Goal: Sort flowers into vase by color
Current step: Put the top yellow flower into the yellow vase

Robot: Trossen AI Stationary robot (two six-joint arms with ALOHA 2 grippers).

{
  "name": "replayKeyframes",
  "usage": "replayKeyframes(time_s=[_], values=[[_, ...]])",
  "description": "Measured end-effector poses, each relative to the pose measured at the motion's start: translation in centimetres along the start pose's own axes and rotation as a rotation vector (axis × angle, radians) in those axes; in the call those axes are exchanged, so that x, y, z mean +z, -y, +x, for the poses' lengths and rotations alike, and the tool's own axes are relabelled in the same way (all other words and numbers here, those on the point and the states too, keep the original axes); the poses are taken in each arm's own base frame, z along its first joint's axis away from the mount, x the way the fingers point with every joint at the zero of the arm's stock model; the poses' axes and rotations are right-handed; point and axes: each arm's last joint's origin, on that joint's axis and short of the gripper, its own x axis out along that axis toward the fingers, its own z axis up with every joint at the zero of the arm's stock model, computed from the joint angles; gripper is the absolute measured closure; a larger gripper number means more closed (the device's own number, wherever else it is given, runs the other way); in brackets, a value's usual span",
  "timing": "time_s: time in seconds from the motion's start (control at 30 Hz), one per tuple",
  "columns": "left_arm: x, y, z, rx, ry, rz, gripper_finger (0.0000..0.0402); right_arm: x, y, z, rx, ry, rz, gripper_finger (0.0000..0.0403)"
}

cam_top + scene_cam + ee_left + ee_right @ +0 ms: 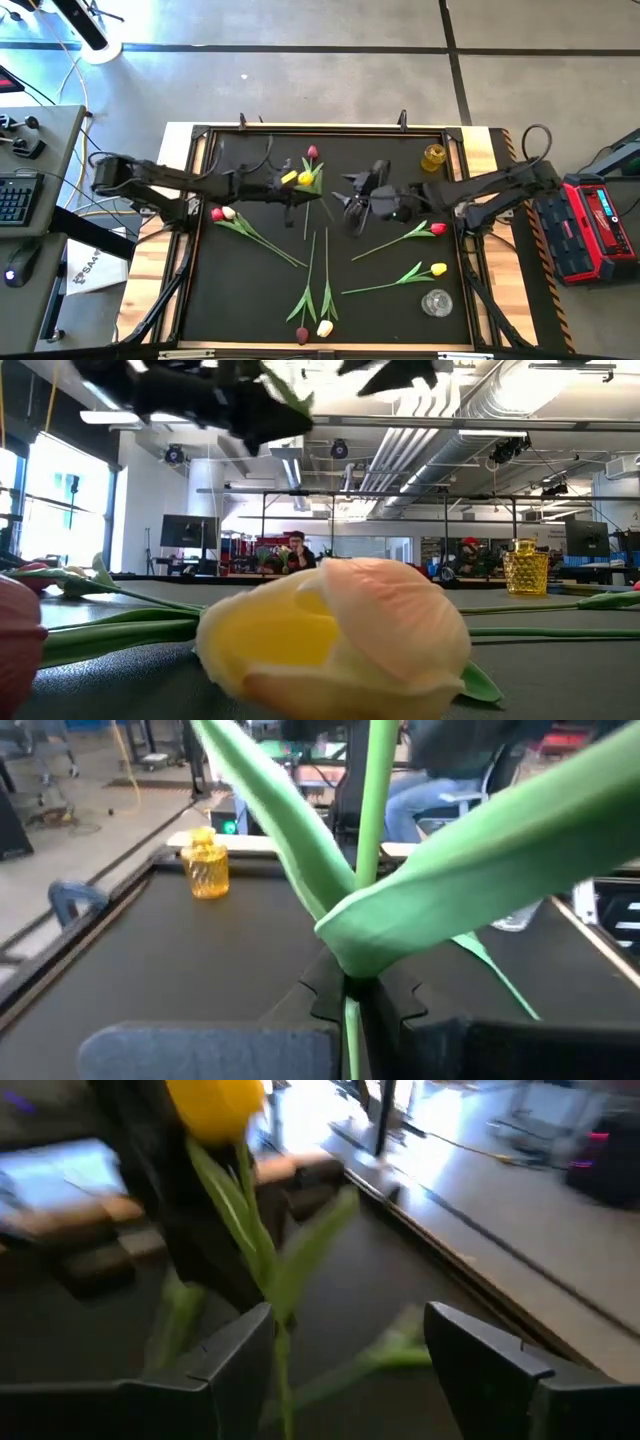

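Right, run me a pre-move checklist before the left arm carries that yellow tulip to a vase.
1. Left hand shut on the yellow tulip's stem: ok.
2. Right hand open, fingers clear of the stem: ok.
3. Right hand backed away from the tulip: not ok, the stem stands between its fingers.
4. Yellow vase upright at the far right corner: ok.
5. Clear vase upright near the front right: ok.
6. Which vase takes yellow: cannot tell.
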Motion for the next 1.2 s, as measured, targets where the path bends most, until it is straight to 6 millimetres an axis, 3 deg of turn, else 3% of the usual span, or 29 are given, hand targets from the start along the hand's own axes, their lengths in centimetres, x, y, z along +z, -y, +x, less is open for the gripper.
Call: replayKeyframes(time_s=[0.17,0.27,0.47,0.6,0.87,1.0,1.2], values=[[0.5,-2.5,3.9,-0.114,0.045,0.037,0.04,-2.3,0.8,-1.4,-0.204,-0.119,-0.064,0.0175],[-0.1,-4.3,6.3,-0.2,0.068,0.039,0.04,-3.5,1.2,-1.9,-0.2,-0.232,-0.056,0.0183],[-1.9,-8.2,10.9,-0.203,0.018,0.008,0.04,-5.4,2.3,-2.7,-0.212,-0.486,0.017,0.0195],[-2.6,-8.6,13.3,-0.276,0.015,-0.021,0.04,-6.1,2.8,-3.2,-0.252,-0.595,0.099,0.0211],[-2.7,-6.7,14.8,-0.337,0.022,0.046,0.0399,-7.8,3.6,-8.0,-0.519,-0.58,-0.018,0.0239],[-2.2,-6.3,14.8,-0.335,0.07,0.091,0.0399,-8.3,2.9,-9.1,-0.41,-0.476,0.029,0.0239],[-0.5,-7.3,15.4,-0.309,0.067,0.083,0.0399,-9.9,3.2,-8.5,-0.313,-0.421,0.083,0.0239]])
